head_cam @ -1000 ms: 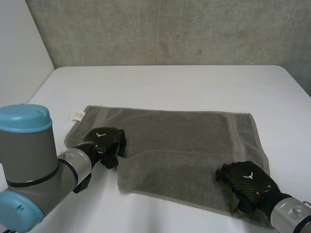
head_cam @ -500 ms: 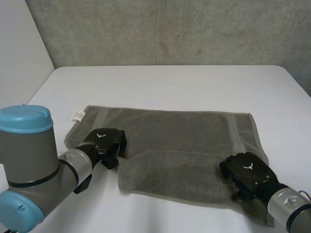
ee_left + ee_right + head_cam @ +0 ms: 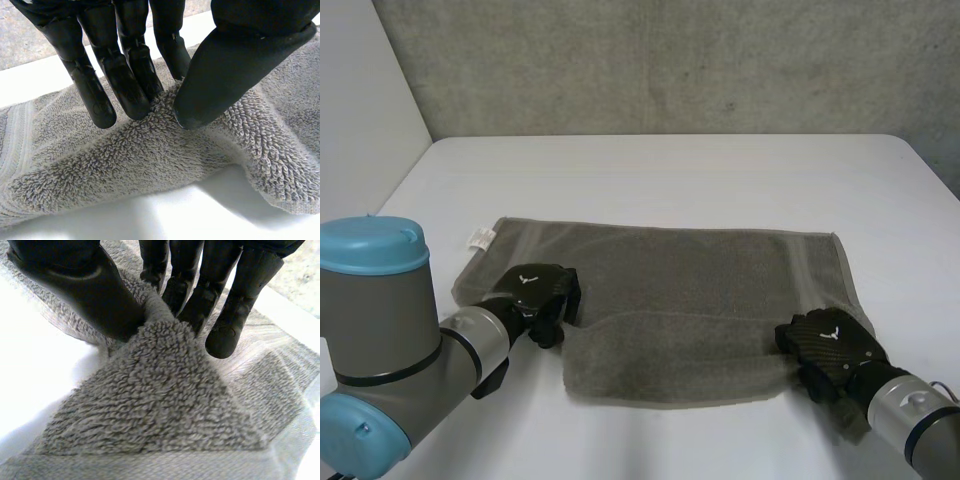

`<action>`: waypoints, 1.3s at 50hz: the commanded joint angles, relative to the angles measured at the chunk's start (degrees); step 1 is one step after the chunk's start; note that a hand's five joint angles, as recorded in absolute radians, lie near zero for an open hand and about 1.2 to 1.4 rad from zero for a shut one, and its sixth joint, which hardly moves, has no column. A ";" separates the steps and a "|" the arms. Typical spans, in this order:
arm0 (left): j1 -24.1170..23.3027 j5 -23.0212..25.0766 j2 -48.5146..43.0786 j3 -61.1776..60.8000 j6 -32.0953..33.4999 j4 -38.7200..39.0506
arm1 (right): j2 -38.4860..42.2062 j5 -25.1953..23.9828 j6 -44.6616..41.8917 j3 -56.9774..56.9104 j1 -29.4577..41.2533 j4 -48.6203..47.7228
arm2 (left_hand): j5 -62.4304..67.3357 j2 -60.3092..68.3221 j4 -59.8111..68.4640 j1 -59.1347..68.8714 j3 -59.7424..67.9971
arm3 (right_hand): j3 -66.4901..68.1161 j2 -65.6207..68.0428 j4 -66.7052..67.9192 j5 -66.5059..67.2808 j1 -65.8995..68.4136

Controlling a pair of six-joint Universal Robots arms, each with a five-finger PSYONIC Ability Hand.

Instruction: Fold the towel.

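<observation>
A grey-brown towel (image 3: 700, 290) lies spread on the white table (image 3: 670, 180), its near edge rolled up into a fold. My left hand (image 3: 535, 292) sits at the towel's near left corner. In the left wrist view its fingers (image 3: 125, 75) and thumb (image 3: 225, 65) pinch a raised ridge of the towel (image 3: 150, 155). My right hand (image 3: 830, 350) is at the near right corner. Its thumb (image 3: 85, 290) and fingers (image 3: 210, 295) squeeze a lifted peak of the towel (image 3: 165, 390) between them.
A small white label (image 3: 480, 237) sticks out at the towel's far left corner. Bare tabletop stretches beyond the towel to the grey concrete wall (image 3: 670, 60). The table's left edge runs close by my left arm (image 3: 380, 350).
My right hand has closed on the near right corner and lifted it slightly. The left hand has stayed put.
</observation>
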 commanded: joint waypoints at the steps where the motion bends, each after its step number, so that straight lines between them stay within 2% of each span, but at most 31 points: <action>1: -0.09 0.00 0.96 -0.25 0.00 -0.40 | -6.42 0.66 1.53 -0.64 -0.15 -0.81 | 11.36 10.23 10.23 12.07 10.32 | 4.14 4.01 3.04 3.27 3.70; 7: -0.61 -0.09 2.45 -0.25 0.09 -1.89 | -16.00 1.18 3.55 -3.46 -0.33 3.32 | 11.36 10.23 10.23 12.07 10.32 | 4.14 4.01 3.04 3.27 3.70; 9: -0.96 -0.09 3.85 -0.25 0.17 -3.20 | -19.33 1.10 3.56 -6.17 -0.24 10.04 | 11.36 10.23 10.23 12.07 10.32 | 4.14 4.01 3.04 3.27 3.70; 10: -0.97 -0.09 3.86 -0.25 0.18 -3.22 | -19.34 1.10 3.55 -6.18 -0.24 10.08 | 11.36 10.23 10.23 12.07 10.32 | 4.14 4.01 3.04 3.27 3.70; 11: -1.23 -0.09 5.17 -0.34 0.18 -5.22 | -20.13 1.10 3.38 -8.01 -0.24 14.43 | 11.36 10.23 10.23 12.07 10.32 | 4.14 4.01 3.04 3.27 3.70; 12: -1.23 -0.09 6.14 -0.34 0.26 -7.67 | -20.14 1.10 3.38 -8.03 -0.24 14.48 | 11.36 10.23 10.23 12.07 10.32 | 4.14 4.01 3.04 3.27 3.70; 14: -1.14 -0.17 6.67 -0.25 0.35 -10.48 | -18.57 1.18 2.33 -11.61 -0.24 23.57 | 11.36 10.23 10.23 12.07 10.32 | 4.14 4.01 3.04 3.27 3.70; 17: -1.14 0.00 6.85 -0.08 0.53 -15.85 | -14.36 1.62 -0.65 -14.78 -0.24 30.00 | 11.36 10.23 10.23 12.07 10.32 | 4.14 4.01 3.04 3.27 3.70; 20: -0.97 0.00 6.07 0.18 0.61 -18.67 | -9.17 2.67 -5.39 -17.33 -0.15 34.15 | 11.36 10.23 10.23 12.07 10.32 | 4.14 4.01 3.04 3.27 3.70; 23: -1.05 0.00 3.62 1.23 0.61 -17.64 | -4.34 4.42 -8.91 -20.40 0.37 35.66 | 11.36 10.23 10.23 12.07 10.32 | 4.14 4.01 3.04 3.27 3.70; 27: -1.14 0.00 -1.15 4.32 0.70 -15.34 | 0.96 6.72 -8.93 -24.64 0.90 35.57 | 11.36 10.23 10.23 12.07 10.32 | 4.14 4.01 3.04 3.27 3.70; 29: -1.14 -0.09 -2.82 6.25 0.70 -14.20 | 5.16 8.21 -8.31 -29.97 4.22 34.26 | 11.36 10.23 10.23 12.07 10.32 | 4.14 4.01 3.04 3.27 3.70; 35: -1.14 -0.09 -8.35 19.43 0.70 -9.72 | 8.17 9.27 -5.76 -39.93 8.55 27.75 | 11.36 10.23 10.23 12.07 10.32 | 4.14 4.01 3.04 3.27 3.70; 37: -0.44 -0.26 -9.14 28.27 0.27 -6.49 | 8.25 10.49 -3.14 -46.93 9.60 19.36 | 11.36 10.23 10.23 12.07 10.32 | 4.14 4.01 3.04 3.27 3.70; 38: -0.44 -0.26 -9.14 28.31 0.26 -6.47 | 8.25 10.50 -3.12 -46.96 9.61 19.31 | 11.36 10.23 10.23 12.07 10.32 | 4.14 4.01 3.04 3.27 3.70; 40: -0.18 -0.53 -9.14 32.71 -0.18 -3.48 | 7.47 11.55 0.63 -51.87 9.87 6.46 | 11.36 10.23 10.23 12.07 10.32 | 4.14 4.01 3.04 3.27 3.70; 41: 0.35 -0.61 -8.80 36.36 -0.44 0.44 | 7.46 11.55 0.65 -51.88 9.87 6.39 | 11.36 10.23 10.23 12.07 10.32 | 4.14 4.01 3.04 3.27 3.70; 42: 1.05 -0.61 -8.18 39.01 -0.70 5.26 | 6.85 12.25 2.66 -53.10 10.04 -1.35 | 11.36 10.23 10.23 12.07 10.32 | 4.14 4.01 3.04 3.27 3.70; 43: 1.06 -0.61 -8.18 39.03 -0.70 5.31 | 6.85 12.26 2.68 -53.12 10.04 -1.43 | 11.36 10.23 10.23 12.07 10.32 | 4.14 4.01 3.04 3.27 3.70; 45: 2.28 -0.61 -5.99 41.40 -1.75 16.07 | 3.96 14.62 5.91 -52.86 10.22 -15.52 | 11.36 10.23 10.23 12.07 10.32 | 4.14 4.01 3.04 3.27 3.70; 46: 2.29 -0.61 -5.98 41.41 -1.76 16.12 | 3.95 14.63 5.93 -52.85 10.22 -15.58 | 11.36 10.23 10.23 12.07 10.32 | 4.14 4.01 3.04 3.27 3.70; 47: 2.63 -0.70 -4.67 41.41 -2.80 20.64 | 2.12 15.67 6.71 -51.81 10.57 -20.19 | 11.36 10.23 10.23 12.07 10.32 | 4.14 4.01 3.04 3.27 3.70; 48: 2.64 -0.70 -4.66 41.41 -2.81 20.69 | 0.36 16.29 6.98 -50.40 11.09 -22.33 | 11.36 10.23 10.23 12.07 10.32 | 4.14 4.01 3.04 3.27 3.70; 50: 3.16 -0.62 -3.00 40.18 -5.78 26.12 | -0.79 16.47 6.98 -49.35 11.71 -22.17 | 11.36 10.23 10.23 12.07 10.32 | 4.14 4.01 3.04 3.27 3.70; 52: 3.52 -0.53 -2.38 38.51 -7.30 25.79 | -1.50 16.48 6.89 -47.84 12.24 -21.03 | 11.36 10.23 10.23 12.07 10.32 | 4.14 4.01 3.04 3.27 3.70; 55: 5.10 -0.18 -1.67 33.85 -8.97 23.59 | -1.94 16.48 6.89 -45.03 12.59 -16.28 | 11.36 10.23 10.23 12.07 10.32 | 4.14 4.01 3.04 3.27 3.70; 57: 5.98 -0.09 -1.23 31.12 -9.14 22.27 | -2.03 16.04 6.81 -41.62 12.68 -9.29 | 11.36 10.23 10.23 12.07 10.32 | 4.14 4.01 3.04 3.27 3.70; 60: 6.86 0.61 -0.88 22.10 -8.79 17.63 | -1.94 15.95 6.63 -39.76 12.68 -4.77 | 11.36 10.23 10.23 12.07 10.32 | 4.14 4.01 3.04 3.27 3.70; 61: 6.86 0.62 -0.88 22.07 -8.79 17.61 | -1.68 15.86 6.37 -37.15 12.59 0.80 | 11.36 10.23 10.23 12.07 10.32 | 4.14 4.01 3.04 3.27 3.70; 63: 6.94 1.58 -0.88 19.08 -8.70 15.86 | -1.41 15.77 6.02 -35.71 12.51 3.67 | 11.36 10.23 10.23 12.07 10.32 | 4.14 4.01 3.04 3.27 3.70; 65: 7.29 4.73 -0.97 13.66 -8.61 11.92 | -1.24 15.77 5.14 -34.04 12.51 7.01 | 11.36 10.23 10.23 12.07 10.32 | 4.14 4.01 3.04 3.27 3.70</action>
